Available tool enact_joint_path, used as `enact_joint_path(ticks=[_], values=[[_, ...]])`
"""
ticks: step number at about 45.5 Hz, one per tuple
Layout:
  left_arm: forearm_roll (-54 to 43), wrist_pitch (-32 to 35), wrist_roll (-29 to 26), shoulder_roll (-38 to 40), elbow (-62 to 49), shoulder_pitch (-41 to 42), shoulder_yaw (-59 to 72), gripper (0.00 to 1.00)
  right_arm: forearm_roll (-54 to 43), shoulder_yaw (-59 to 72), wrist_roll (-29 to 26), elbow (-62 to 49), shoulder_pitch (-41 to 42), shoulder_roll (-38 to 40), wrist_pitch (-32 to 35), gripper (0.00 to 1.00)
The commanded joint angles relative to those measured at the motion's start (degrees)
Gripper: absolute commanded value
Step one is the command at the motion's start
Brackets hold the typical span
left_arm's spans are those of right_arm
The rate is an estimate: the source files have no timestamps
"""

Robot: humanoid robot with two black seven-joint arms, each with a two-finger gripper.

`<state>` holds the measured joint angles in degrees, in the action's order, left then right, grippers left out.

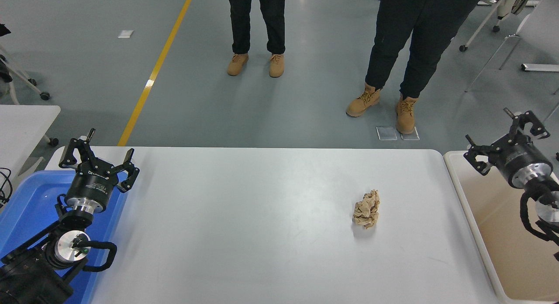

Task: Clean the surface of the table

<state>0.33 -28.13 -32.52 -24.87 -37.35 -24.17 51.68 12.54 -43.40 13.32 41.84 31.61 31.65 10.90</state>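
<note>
The large white table surface fills the middle of the head view. A crumpled ball of brown paper lies on it, right of centre. My right gripper is open and empty, above the far-left corner of the beige bin, well to the right of the paper ball. My left gripper is open and empty, parked at the lower left over the blue bin's edge.
A beige bin stands against the table's right end. A blue bin stands at its left end. A smaller white table shows at the left edge. Two people stand beyond the far side. Chairs stand at the upper right.
</note>
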Motion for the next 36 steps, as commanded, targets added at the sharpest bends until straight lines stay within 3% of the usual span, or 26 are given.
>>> enact_joint_path(ticks=[1,36], values=[[-0.1,0.0,0.0,0.0,0.0,0.0,0.0,0.99,-1.5,0.3,1.6,-0.7,-2.3,-2.3,-0.1,0.99],[0.0,0.0,0.0,0.0,0.0,0.0,0.0,0.99,-1.5,1.6,1.6,-1.6,-2.4,-1.5,0.1,0.99]])
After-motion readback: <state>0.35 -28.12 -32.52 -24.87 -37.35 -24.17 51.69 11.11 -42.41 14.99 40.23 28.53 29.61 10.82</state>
